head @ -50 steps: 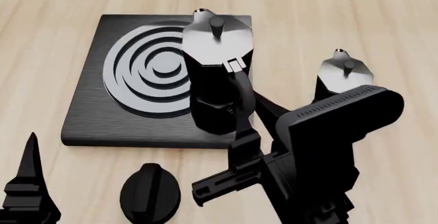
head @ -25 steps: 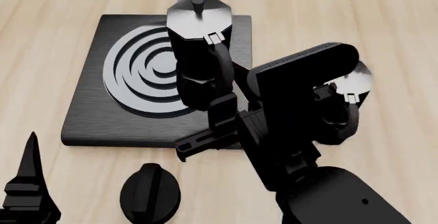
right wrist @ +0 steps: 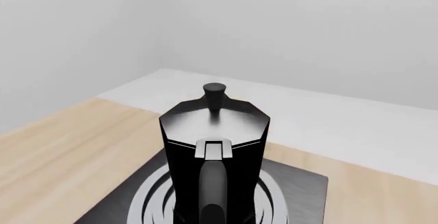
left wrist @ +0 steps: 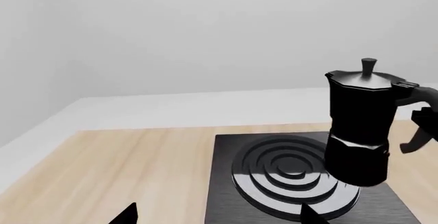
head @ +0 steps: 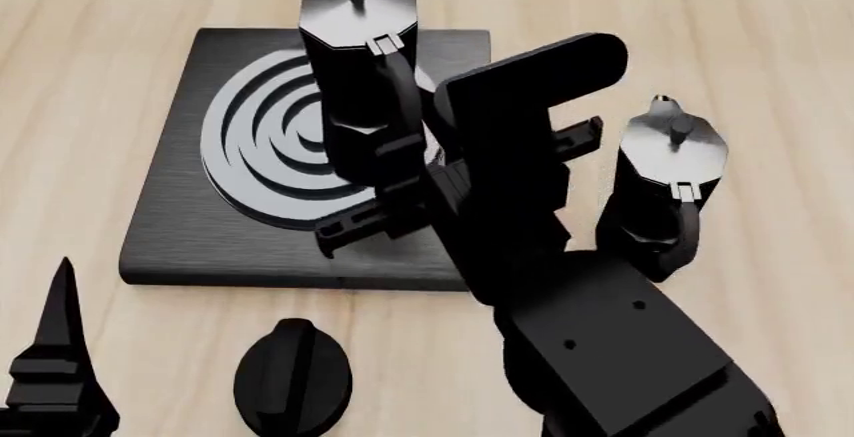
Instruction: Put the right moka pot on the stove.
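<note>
The right moka pot (head: 358, 67), glossy black with a knobbed lid, stands upright over the right side of the stove's rings. My right gripper (head: 395, 182) is shut on its curved handle (right wrist: 213, 193). In the left wrist view the pot (left wrist: 359, 124) sits low over the stove (left wrist: 287, 175); whether its base touches is not clear. The stove (head: 187, 207) is a flat black slab with grey concentric rings. My left gripper (left wrist: 219, 219) is open near the stove's front left corner, holding nothing, and one finger (head: 54, 357) shows in the head view.
The twin moka pot (head: 667, 182) stands on the wooden table to the right of the stove, close to my right arm. A small round black knob (head: 291, 375) lies on the table in front of the stove.
My right arm has carried the moka pot leftward and farther back, from the stove's right edge to over the rings. The twin pot is now uncovered. The left gripper has not moved.
</note>
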You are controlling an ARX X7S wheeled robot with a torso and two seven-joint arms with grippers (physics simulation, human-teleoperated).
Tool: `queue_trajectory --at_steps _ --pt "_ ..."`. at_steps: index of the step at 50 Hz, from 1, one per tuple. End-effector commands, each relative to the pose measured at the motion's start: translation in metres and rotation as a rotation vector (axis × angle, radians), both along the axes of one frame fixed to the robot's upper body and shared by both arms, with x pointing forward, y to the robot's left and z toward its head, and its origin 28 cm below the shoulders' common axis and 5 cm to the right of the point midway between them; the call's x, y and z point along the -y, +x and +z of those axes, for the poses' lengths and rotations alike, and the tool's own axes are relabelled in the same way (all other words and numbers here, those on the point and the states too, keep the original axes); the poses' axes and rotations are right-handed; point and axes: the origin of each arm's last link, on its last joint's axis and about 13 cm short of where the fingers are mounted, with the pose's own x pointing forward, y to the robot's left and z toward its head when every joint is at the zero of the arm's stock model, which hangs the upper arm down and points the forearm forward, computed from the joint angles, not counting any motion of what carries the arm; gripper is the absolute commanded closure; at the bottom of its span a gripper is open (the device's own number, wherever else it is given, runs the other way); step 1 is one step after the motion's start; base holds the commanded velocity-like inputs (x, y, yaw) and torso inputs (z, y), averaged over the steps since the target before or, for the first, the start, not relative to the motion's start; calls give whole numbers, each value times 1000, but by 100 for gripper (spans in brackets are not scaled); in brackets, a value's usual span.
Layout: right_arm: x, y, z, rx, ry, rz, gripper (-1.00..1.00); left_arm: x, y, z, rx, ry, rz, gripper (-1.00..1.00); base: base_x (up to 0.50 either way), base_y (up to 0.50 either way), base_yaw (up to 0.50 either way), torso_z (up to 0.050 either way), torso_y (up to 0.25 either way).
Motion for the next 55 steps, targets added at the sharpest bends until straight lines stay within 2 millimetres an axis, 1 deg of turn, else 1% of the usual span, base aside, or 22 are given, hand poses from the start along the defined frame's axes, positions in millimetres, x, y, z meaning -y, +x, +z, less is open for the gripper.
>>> queue_trajectory --at_steps 1,12,21,24,28,43,55 --pt "-8 18 8 32 -4 9 100 0 0 -1 0 -1 -1 -100 0 0 0 0 0" --pt "-15 30 9 30 -10 12 100 0 0 0 -4 -2 -8 -100 0 0 0 1 1" --pt "-21 45 6 17 -17 10 100 0 0 0 -5 -2 -10 -100 0 0 0 0 1" --pt "-23 48 3 16 -23 13 100 0 0 -1 -5 -1 -10 -100 0 0 0 0 0" --pt "-26 52 6 21 -14 22 100 0 0 0 -4 0 -10 -100 0 0 0 0 3" --pt "-39 66 5 15 -18 49 100 0 0 0 -2 -9 -11 -100 0 0 0 1 1" --pt "-45 83 -2 -1 -15 52 100 0 0 0 -1 -4 -7 -100 0 0 0 0 1"
